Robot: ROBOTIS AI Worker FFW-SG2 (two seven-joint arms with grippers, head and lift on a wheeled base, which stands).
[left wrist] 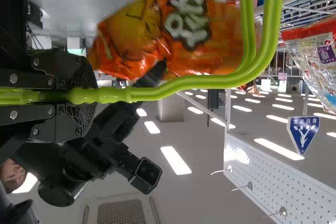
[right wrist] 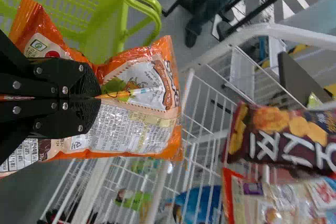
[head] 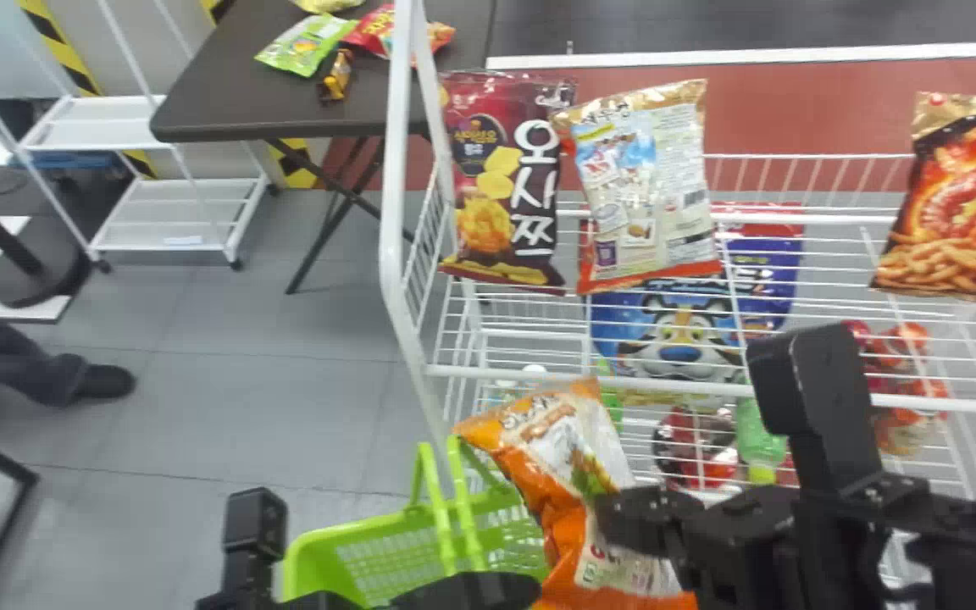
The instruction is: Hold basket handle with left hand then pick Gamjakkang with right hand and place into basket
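Clamped shut on Gamjakkang (head: pixel 551 500) with the jaws of the right gripper (head: pixel 623 512); closed round the handle (left wrist: pixel 210 81) with those of the left gripper (head: pixel 488 589).
Near the white rack (head: pixel 390 212), across the right side of the basket (head: pixel 306 551) in the head view; slanting lengthwise from upper left to lower right there, far end pointing away from the robot and leftward.
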